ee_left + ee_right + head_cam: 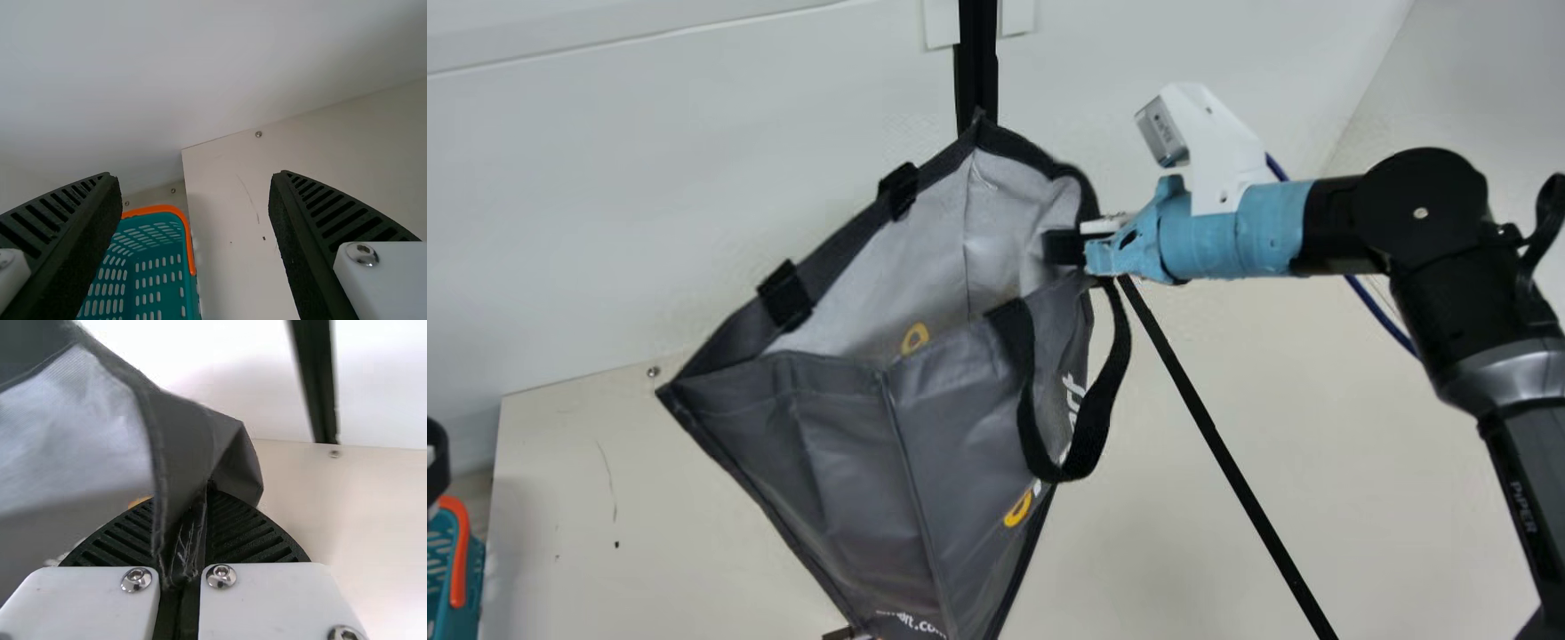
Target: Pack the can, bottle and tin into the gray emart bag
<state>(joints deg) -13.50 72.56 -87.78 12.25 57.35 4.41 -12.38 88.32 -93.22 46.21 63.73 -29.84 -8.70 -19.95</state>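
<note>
- Right jaws [1062,248] clamped on the gray bag's [836,444] right rim, its mouth open
- Left jaws [438,444] spread wide
- Basket [443,569] by the table's [649,498] left edge
- Black post [976,76] beyond the bag

At the frame's right, the black right arm [1440,307] is ringed by a silver band [1507,369] and marked with pale lettering [1522,507]. Its wrist is wrapped in light-blue covering [1218,236], topped by a white bracket [1218,151]. Black ribbed jaws are backed by white plates [267,600] with silver screws [221,576].
</note>
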